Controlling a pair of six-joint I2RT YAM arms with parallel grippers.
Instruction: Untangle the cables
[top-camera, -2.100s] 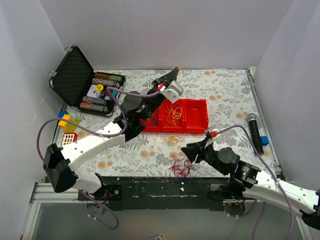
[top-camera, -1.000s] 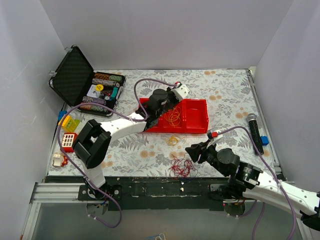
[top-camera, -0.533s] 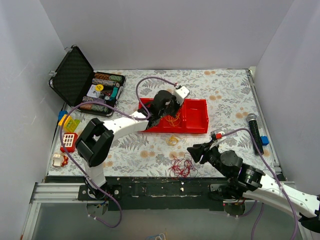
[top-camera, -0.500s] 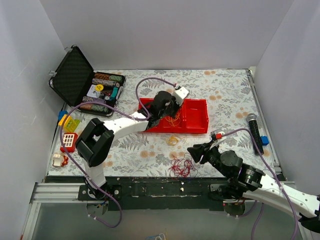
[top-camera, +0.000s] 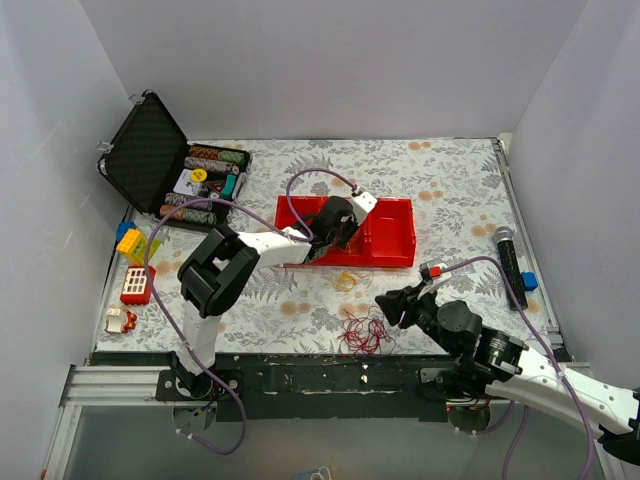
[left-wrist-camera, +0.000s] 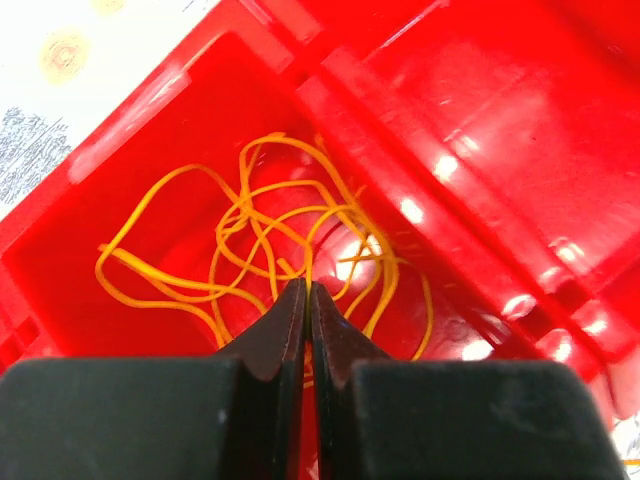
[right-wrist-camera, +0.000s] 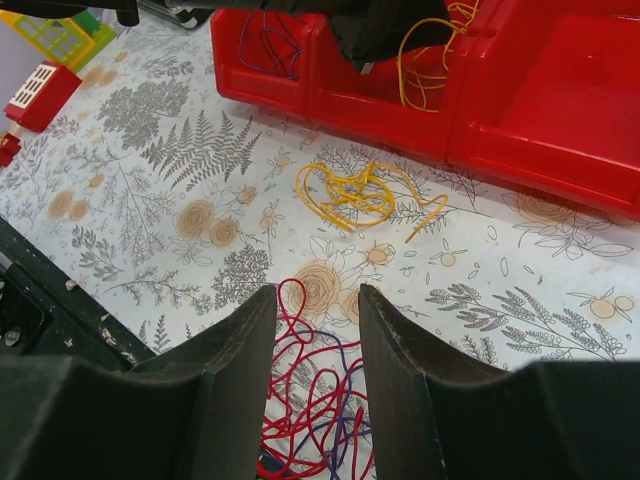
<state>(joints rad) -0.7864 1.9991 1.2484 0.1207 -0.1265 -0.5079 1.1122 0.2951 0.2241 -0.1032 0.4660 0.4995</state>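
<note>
Yellow cable strands (left-wrist-camera: 250, 240) lie in the middle compartment of the red tray (top-camera: 392, 235). My left gripper (left-wrist-camera: 307, 287) is down in that compartment with its jaws shut on one yellow strand; in the top view it (top-camera: 335, 230) covers the strands. A second yellow bunch (top-camera: 346, 280) lies on the cloth in front of the tray and also shows in the right wrist view (right-wrist-camera: 360, 192). A red and purple-blue bunch (top-camera: 364, 335) lies at the near table edge. My right gripper (right-wrist-camera: 315, 295) is open and empty well above the table, by this bunch (right-wrist-camera: 325, 420).
A purple strand (right-wrist-camera: 265, 40) lies in the tray's left compartment (right-wrist-camera: 262, 88). An open black case (top-camera: 148, 150) with poker chips (top-camera: 205, 185) stands at the back left. Toy blocks (top-camera: 135, 262) lie on the left edge. A microphone (top-camera: 508, 262) lies on the right.
My left arm has folded and come down from above the tray's back edge into the tray, onto the yellow strands. My right gripper has barely shifted.
</note>
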